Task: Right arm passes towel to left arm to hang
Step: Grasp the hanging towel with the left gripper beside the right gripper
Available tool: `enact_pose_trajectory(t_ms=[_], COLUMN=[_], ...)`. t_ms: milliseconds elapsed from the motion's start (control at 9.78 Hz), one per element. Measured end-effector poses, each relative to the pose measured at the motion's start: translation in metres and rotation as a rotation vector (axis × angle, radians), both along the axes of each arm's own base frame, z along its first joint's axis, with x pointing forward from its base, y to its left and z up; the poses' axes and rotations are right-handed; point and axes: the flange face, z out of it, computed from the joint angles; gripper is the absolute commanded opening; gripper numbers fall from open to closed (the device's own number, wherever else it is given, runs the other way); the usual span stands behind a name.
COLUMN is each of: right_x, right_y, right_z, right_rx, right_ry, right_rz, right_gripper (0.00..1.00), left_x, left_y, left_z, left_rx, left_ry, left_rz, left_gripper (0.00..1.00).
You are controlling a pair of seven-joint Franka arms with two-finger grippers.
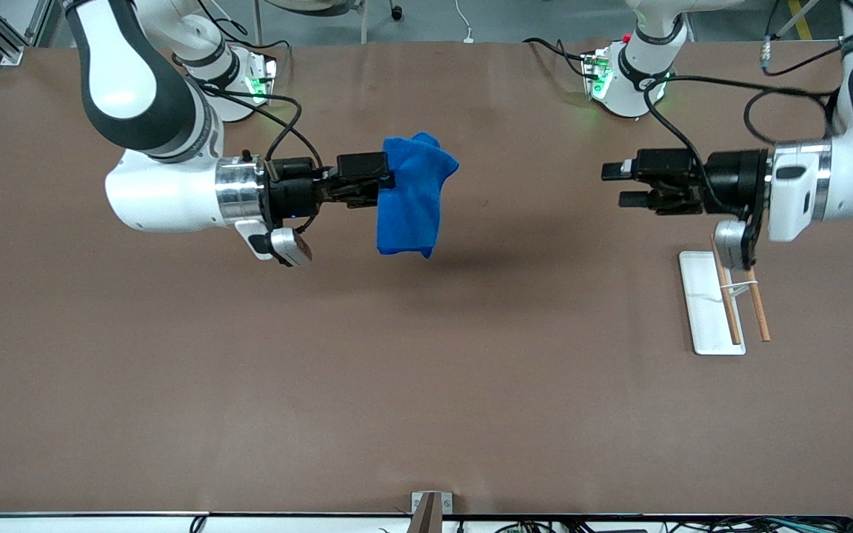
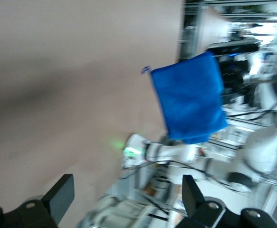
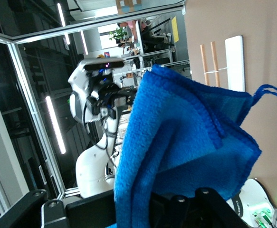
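The bright blue towel point(image 1: 412, 194) hangs in the air over the middle of the table, held at one edge by my right gripper point(image 1: 382, 178), which is shut on it. In the right wrist view the towel point(image 3: 186, 156) fills the space between the fingers, its small loop point(image 3: 273, 92) sticking out at one corner. My left gripper point(image 1: 619, 185) is open and empty, held tilted downward in the air and pointing at the towel, with a wide gap between them. In the left wrist view the towel point(image 2: 190, 97) hangs ahead of the open fingers point(image 2: 193, 194).
A white flat tray point(image 1: 704, 311) with a wooden rack of two sticks point(image 1: 756, 311) stands on the brown table under the left arm's wrist. Both arm bases point(image 1: 623, 70) stand at the table's farthest edge.
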Motion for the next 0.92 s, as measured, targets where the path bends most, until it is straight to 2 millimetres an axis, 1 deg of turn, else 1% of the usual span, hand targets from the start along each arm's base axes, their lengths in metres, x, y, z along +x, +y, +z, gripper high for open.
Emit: enact_pose_trajectory(t_ms=[102, 205, 307, 511, 614, 716, 818, 920], right_x=[-0.002, -0.006, -0.011, -0.022, -0.024, -0.022, -0.019, -0.017], right_y=[0.006, 0.016, 0.029, 0.056, 0.063, 0.066, 0.070, 0.077], right_z=[0.000, -0.001, -0.002, -0.009, -0.014, -0.015, -0.014, -0.013], right_rx=[0.030, 0.071, 0.129, 0.223, 0.249, 0.270, 0.283, 0.285], right_ry=[-0.003, -0.008, -0.013, -0.042, -0.036, -0.037, -0.038, -0.039], right_rz=[-0.001, 0.001, 0.001, -0.006, -0.016, -0.028, -0.040, -0.059], right_gripper=[0.01, 0.01, 0.01, 0.01, 0.01, 0.01, 0.01, 0.01], left_x=[0.007, 0.010, 0.012, 0.014, 0.015, 0.013, 0.009, 0.007], left_y=[-0.005, -0.014, -0.026, -0.060, -0.075, -0.084, -0.087, -0.088], left_z=[-0.020, -0.041, -0.065, -0.114, -0.135, -0.149, -0.154, -0.153], left_rx=[-0.121, -0.233, -0.326, -0.495, -0.558, -0.599, -0.628, -0.645], left_ry=[0.027, 0.047, 0.051, 0.034, 0.026, 0.036, 0.052, 0.058], left_rz=[0.009, 0.019, 0.020, 0.013, 0.013, 0.000, -0.026, -0.046], left_gripper=[0.95, 0.90, 0.88, 0.82, 0.76, 0.72, 0.71, 0.68])
